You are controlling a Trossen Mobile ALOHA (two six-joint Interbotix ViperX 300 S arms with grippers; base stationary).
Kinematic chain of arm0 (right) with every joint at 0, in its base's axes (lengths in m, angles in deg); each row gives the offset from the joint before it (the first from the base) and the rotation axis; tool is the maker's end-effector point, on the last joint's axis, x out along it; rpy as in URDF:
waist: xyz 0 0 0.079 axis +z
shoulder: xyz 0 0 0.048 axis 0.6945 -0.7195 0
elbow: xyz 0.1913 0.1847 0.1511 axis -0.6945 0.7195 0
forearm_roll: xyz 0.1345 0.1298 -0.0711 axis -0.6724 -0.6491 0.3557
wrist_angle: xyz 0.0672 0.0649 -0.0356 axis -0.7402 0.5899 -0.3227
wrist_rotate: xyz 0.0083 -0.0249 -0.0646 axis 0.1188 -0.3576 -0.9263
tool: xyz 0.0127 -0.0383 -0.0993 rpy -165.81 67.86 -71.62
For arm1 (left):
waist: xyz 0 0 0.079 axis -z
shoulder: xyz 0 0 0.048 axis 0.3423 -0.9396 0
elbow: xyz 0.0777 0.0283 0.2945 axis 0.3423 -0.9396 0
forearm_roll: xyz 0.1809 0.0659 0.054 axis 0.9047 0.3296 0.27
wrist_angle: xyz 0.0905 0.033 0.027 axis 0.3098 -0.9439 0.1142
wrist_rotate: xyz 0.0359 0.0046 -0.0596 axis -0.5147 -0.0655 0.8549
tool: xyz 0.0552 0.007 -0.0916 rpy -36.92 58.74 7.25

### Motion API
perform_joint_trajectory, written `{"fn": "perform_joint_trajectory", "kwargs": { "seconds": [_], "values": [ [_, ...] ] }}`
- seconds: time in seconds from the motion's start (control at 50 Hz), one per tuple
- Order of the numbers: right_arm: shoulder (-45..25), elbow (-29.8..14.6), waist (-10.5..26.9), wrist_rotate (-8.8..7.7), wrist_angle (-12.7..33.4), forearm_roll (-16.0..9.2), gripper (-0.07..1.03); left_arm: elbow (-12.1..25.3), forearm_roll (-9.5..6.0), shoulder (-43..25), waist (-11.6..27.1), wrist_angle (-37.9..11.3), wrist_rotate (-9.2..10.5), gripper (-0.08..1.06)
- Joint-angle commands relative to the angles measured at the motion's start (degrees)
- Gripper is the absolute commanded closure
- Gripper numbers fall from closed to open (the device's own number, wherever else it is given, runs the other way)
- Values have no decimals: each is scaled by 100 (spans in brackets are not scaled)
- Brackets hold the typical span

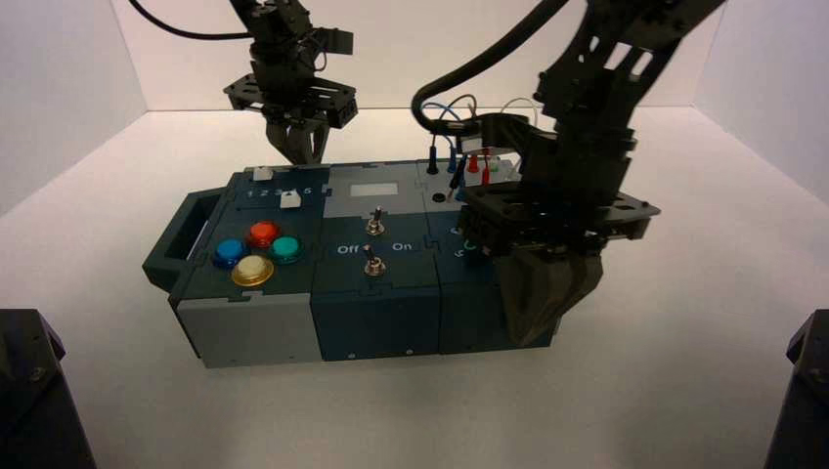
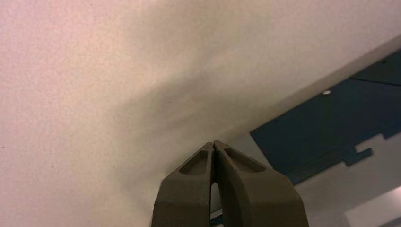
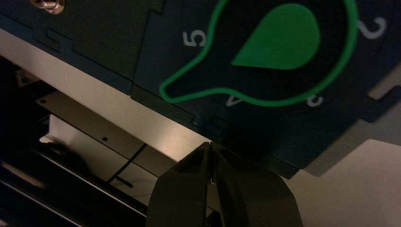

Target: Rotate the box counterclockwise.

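Note:
The box (image 1: 371,293) is a flat dark-blue and grey panel box in the middle of the table, slightly turned. It bears four coloured buttons (image 1: 256,251), two toggle switches (image 1: 372,241) and plug wires (image 1: 469,161). My right gripper (image 1: 536,337) is shut and empty, its tips at the box's front right corner. In the right wrist view its tips (image 3: 210,144) touch the box's edge just below the green dial (image 3: 276,45). My left gripper (image 1: 306,156) is shut and empty, just behind the box's far left edge; in the left wrist view its tips (image 2: 214,143) are over the table beside the box (image 2: 340,118).
A dark handle (image 1: 181,239) sticks out of the box's left side. White walls (image 1: 59,88) close the table at left, back and right. Two dark stands are at the front corners (image 1: 29,391).

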Motion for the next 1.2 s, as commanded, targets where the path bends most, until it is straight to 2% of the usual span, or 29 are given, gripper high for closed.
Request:
{"fn": "perform_joint_trajectory", "kwargs": {
  "seconds": [0.02, 0.26, 0.44, 0.72, 1.2],
  "values": [
    [-53, -299, -316, 9, -35, 229, 98, -26, -26, 123, 229, -185, -53, 101],
    [-18, -369, -888, 9, 44, 545, 98, -44, -26, 123, 272, -360, -97, 101],
    [-44, -510, -993, 9, 53, 677, 98, -79, -26, 123, 272, -598, -220, 101],
    [-281, -800, -1090, 18, 70, 738, 98, -105, -26, 193, 272, -923, -255, 101],
    [-659, -1239, -1380, 18, 79, 826, 98, -44, -44, 132, 387, -940, -290, 101]
  ]
}}
